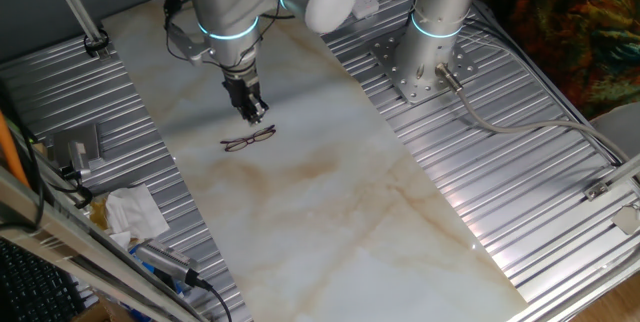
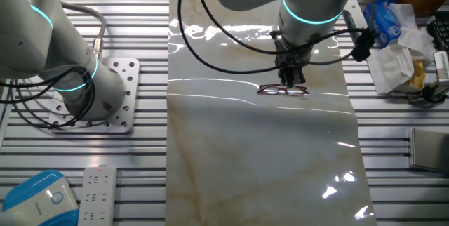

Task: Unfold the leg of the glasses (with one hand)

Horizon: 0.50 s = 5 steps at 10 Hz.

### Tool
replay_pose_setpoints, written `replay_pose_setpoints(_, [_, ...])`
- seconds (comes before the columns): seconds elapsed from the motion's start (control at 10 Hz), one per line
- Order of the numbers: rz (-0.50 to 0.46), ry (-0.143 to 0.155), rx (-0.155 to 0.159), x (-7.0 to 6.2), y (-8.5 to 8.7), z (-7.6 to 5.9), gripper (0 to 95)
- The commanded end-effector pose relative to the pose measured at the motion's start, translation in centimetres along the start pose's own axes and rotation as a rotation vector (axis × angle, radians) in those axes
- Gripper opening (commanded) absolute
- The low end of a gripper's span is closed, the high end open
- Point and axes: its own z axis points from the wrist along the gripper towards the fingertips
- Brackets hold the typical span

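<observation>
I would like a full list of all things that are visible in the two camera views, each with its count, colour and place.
glasses: one, dark reddish-brown thin frame, lying on the marble-look sheet just under the pincer.
marble-look sheet: one, white with beige veins, covering the middle of the table.
table: one, silver ribbed metal, under everything.
crumpled tissue: one, white, at the table edge beside the sheet.
power strip: one, white with sockets, near the front corner in the other fixed view.
blue and white device: one, next to the power strip.
bags: a few, blue and white, at the far table edge.
second arm: one, silver-white, on a base plate, idle.
pincer: one, black, on the working arm, at the glasses; jaw state unclear.
</observation>
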Motion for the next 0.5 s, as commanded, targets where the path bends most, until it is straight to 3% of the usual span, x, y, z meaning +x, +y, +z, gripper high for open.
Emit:
replay_pose_setpoints(0.1, [0.015,0.002,0.014,0.07,0.17,0.24,38.0])
replay_pose_setpoints(0.2, [0.022,-0.002,0.015,0.08,0.09,0.32,19.0])
replay_pose_setpoints(0.5, [0.032,-0.018,0.006,0.13,0.13,1.17,19.0])
